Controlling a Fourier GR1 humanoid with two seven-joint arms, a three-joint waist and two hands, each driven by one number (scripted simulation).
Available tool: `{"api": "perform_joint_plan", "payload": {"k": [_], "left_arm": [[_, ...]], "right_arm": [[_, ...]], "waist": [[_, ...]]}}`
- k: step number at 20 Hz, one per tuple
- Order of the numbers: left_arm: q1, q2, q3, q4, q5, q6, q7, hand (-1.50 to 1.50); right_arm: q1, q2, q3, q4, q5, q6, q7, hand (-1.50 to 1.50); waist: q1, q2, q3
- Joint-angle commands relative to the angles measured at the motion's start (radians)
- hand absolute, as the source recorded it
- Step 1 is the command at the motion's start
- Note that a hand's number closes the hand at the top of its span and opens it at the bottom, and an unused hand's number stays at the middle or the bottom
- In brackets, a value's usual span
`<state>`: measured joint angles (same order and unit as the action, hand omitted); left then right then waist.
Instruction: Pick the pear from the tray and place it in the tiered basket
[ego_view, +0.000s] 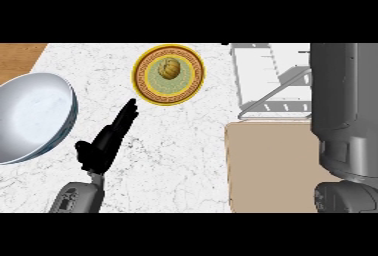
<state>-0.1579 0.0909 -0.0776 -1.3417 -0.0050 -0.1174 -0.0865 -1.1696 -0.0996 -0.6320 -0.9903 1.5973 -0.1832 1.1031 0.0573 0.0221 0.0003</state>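
The pear (168, 69), golden brown, lies in the middle of a round tray (144, 87) with an ornate gold rim, at the back centre of the counter. My left hand (105, 140) comes up from the lower left with straight fingers pointing at the tray. Its fingertips (132, 104) stop just short of the tray's lower left rim and hold nothing. The tiered basket (269, 82), white wire with a slanted frame, stands at the back right. My right forearm (343, 115) rises along the right edge, partly covering the basket, and its hand is out of the picture.
A large silver bowl (29, 117) sits at the left edge, close beside my left hand. A tan board (269, 167) lies at the front right, below the basket. White marble counter (184, 160) lies between the hand and the board.
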Motion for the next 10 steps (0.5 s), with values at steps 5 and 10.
{"api": "perform_joint_plan", "payload": {"k": [5,10], "left_arm": [[-0.042,-0.012,0.001,0.031,-0.009,0.009,0.013,0.0],[0.011,-0.013,-0.012,0.008,-0.002,-0.01,-0.009,0.0]], "right_arm": [[-0.101,-0.029,-0.127,0.2,-0.081,-0.301,0.037,1.5],[-0.106,0.008,-0.281,0.177,-0.194,-0.414,0.086,1.5]], "waist": [[0.0,0.004,0.0],[0.008,0.001,0.001]]}}
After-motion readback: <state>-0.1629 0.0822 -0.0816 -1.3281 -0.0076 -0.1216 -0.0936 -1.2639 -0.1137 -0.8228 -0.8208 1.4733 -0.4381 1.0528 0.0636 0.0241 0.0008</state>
